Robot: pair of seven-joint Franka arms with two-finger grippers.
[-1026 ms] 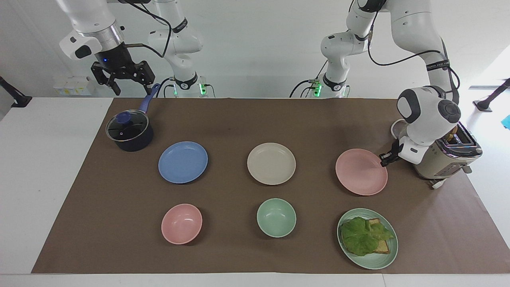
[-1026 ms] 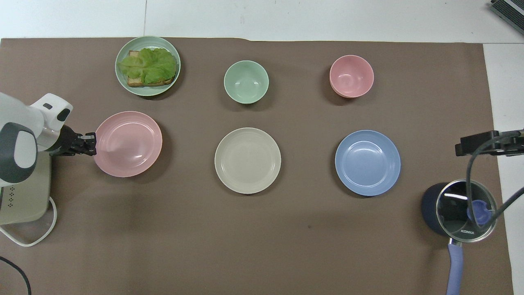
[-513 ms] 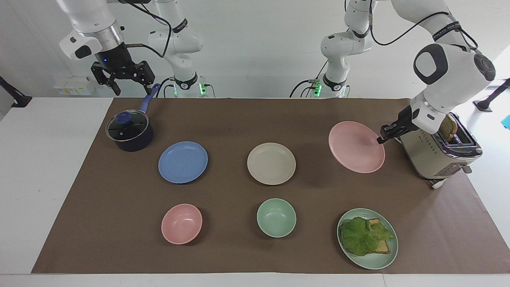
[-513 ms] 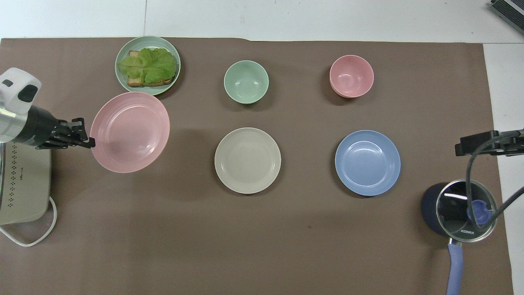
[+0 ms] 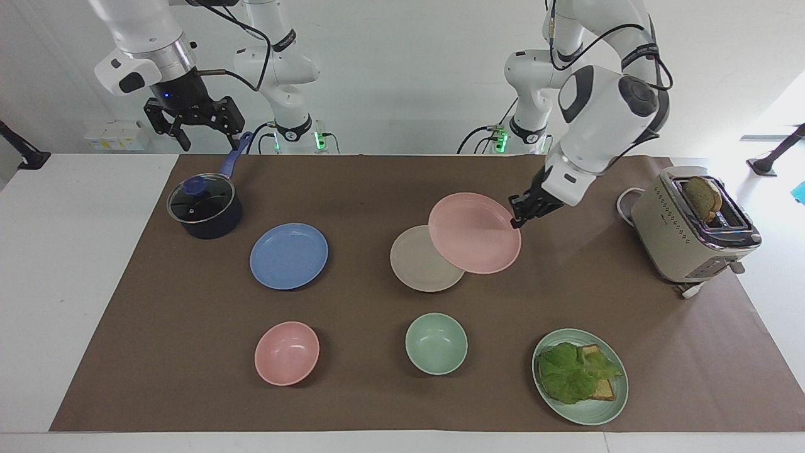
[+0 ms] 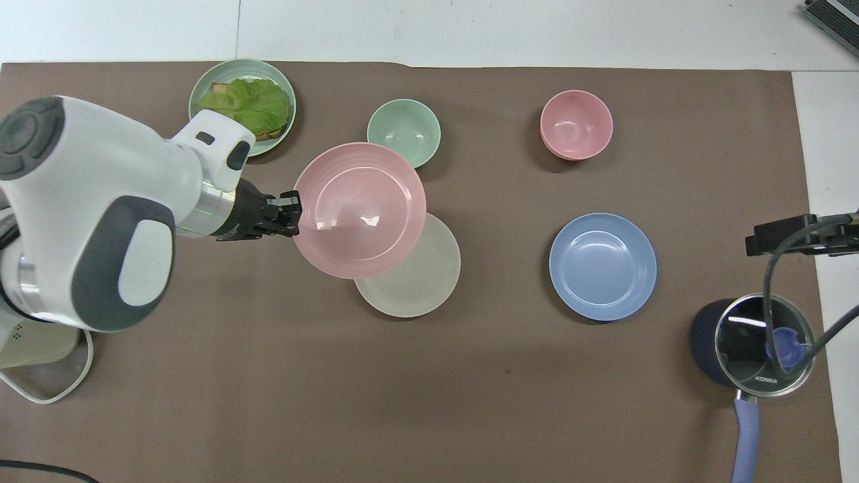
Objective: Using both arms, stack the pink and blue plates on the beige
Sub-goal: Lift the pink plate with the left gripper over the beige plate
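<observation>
My left gripper (image 5: 517, 220) is clamping the pink plate (image 5: 475, 233) by its rim, and the plate is hiding part of the beige plate (image 5: 418, 264). My right gripper (image 5: 188, 129) is hanging spread open over the pot (image 5: 204, 207).

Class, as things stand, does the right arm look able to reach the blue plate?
Probably yes: the right gripper hangs open over the pot, and nothing lies on the blue plate beside it.
</observation>
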